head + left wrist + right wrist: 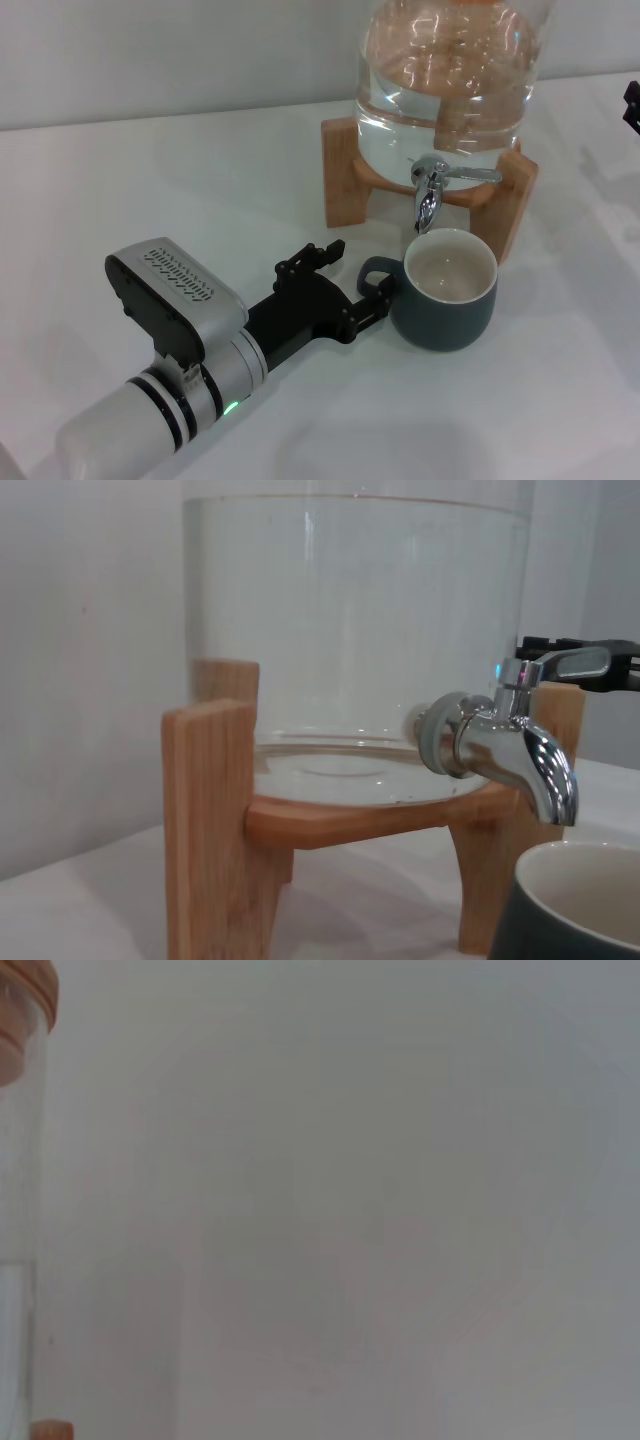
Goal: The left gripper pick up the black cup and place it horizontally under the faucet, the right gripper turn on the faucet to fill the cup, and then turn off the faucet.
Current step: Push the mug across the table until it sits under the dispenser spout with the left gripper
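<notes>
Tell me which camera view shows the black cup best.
The head view: the whole black cup shows, upright under the faucet, its handle by the left gripper. The left wrist view catches only part of its rim. The right wrist view shows none of it.

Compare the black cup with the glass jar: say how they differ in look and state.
The black cup is squat, opaque dark outside and cream inside, and looks empty; the glass jar is tall, clear and holds water. The cup stands on the table; the jar rests on a wooden stand. Both stand upright.
</notes>
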Controlling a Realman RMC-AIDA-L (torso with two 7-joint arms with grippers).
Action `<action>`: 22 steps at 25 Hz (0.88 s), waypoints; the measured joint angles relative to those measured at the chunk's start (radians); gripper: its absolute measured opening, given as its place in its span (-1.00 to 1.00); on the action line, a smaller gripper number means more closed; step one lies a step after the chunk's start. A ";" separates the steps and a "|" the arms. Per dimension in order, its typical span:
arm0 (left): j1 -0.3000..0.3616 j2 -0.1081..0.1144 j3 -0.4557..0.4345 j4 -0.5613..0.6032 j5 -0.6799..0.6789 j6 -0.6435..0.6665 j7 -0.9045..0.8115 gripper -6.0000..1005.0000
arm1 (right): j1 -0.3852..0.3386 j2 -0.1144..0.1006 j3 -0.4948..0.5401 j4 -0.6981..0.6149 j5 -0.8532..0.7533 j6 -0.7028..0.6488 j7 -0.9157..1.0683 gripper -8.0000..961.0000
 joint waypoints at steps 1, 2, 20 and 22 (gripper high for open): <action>0.000 0.000 0.000 0.001 0.000 0.000 0.000 0.52 | 0.000 0.000 0.001 0.000 0.000 -0.001 0.000 0.74; 0.001 0.000 0.000 0.001 0.000 0.000 0.000 0.52 | 0.000 -0.001 0.001 0.000 0.000 -0.001 0.000 0.74; 0.016 -0.001 0.007 0.018 0.000 0.000 0.001 0.52 | 0.002 -0.002 -0.004 0.003 0.000 -0.005 -0.004 0.74; 0.021 -0.001 0.007 0.021 0.000 0.000 0.001 0.52 | 0.002 -0.002 -0.004 0.004 0.000 -0.005 -0.004 0.74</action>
